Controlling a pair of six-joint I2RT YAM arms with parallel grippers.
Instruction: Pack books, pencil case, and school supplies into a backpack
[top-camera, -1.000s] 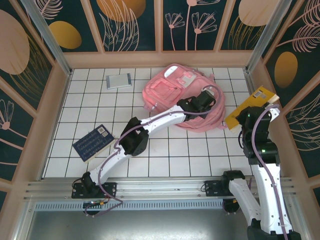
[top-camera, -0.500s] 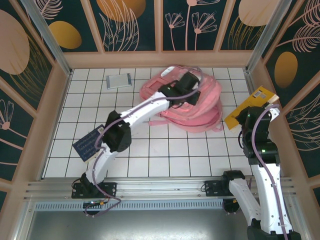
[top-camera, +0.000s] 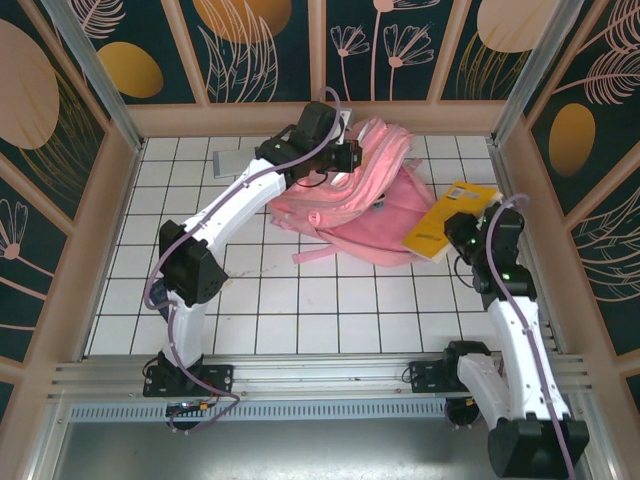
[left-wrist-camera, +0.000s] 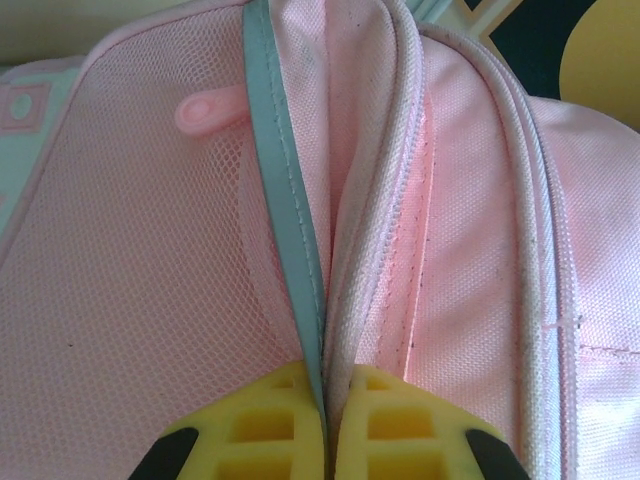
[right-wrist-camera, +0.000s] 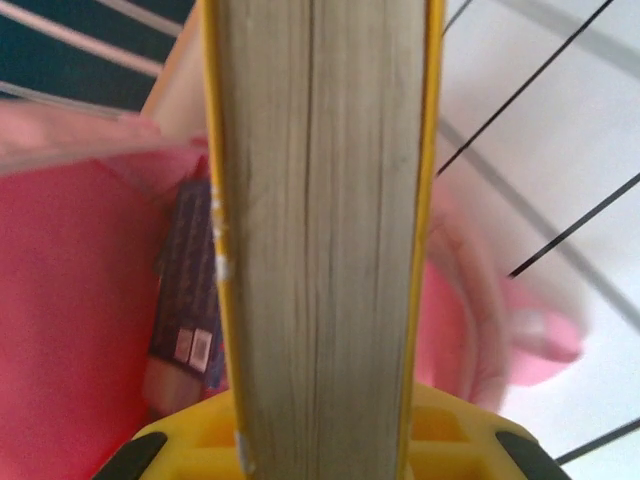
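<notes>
Evidently pinching the backpack (top-camera: 380, 200) by its grey trim and zip edge with the left fingers (left-wrist-camera: 260, 435), pressed together on the fabric straight ahead of them, likely to lift the mouth and hold it open. Clamping the yellow book (right-wrist-camera: 320, 200) between the right fingers (right-wrist-camera: 190, 450), page edge toward the wrist, reaching out beyond the tips beside the pink fabric, probably to slide it in on edge. Ahead and left of those fingers, down inside the bag: navy book (right-wrist-camera: 185, 290), two small white labels, too blurred to read. White label on the yellow cover too, lettering too small. No brand legible.
</notes>
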